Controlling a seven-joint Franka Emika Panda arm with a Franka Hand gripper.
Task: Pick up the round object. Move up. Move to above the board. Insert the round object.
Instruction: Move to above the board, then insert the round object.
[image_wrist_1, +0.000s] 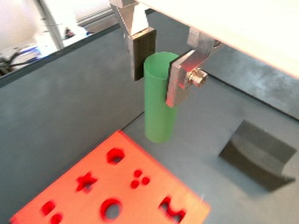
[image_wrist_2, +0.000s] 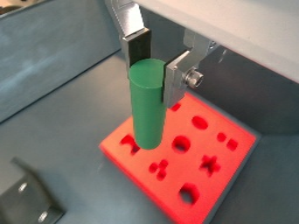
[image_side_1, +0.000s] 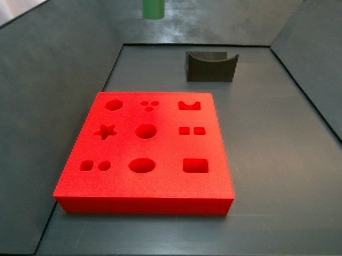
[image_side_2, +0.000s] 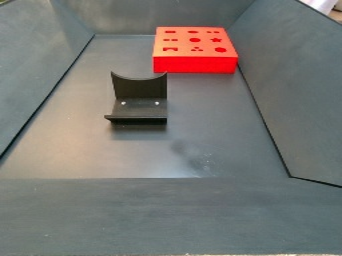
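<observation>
— Where is the tool (image_wrist_1: 163, 59) right now?

— High over the grey floor (image_side_2: 201, 140), off the board (image_side_1: 144, 152) rather than over it. In both wrist views its two silver fingers (image_wrist_1: 179, 77) are closed against the upper end of the round object (image_wrist_1: 159, 98), so the green peg hangs upright from them, with most of its length below the pads.

— And in the side views?

— In a side view only the peg's lower tip (image_side_1: 152, 9) shows, at the upper edge of the frame, beyond the board's far edge. The tool itself is out of frame there, and neither it nor the peg appears in the remaining side view.

— How does the peg sit relative to the board?

— Well clear of it, in the air. In a wrist view the board (image_wrist_2: 184, 155) lies beneath and behind the peg (image_wrist_2: 147, 103), its cut-outs all open: circles, a star, squares, a notched shape.

— Anything else on the floor?

— A dark block (image_side_2: 136, 98) with a curved notch, apart from the board (image_side_2: 195, 49). It also appears in a side view beyond the board's far right corner (image_side_1: 210, 64), and in a wrist view (image_wrist_1: 258, 153) at the right edge, well away from the peg.
</observation>
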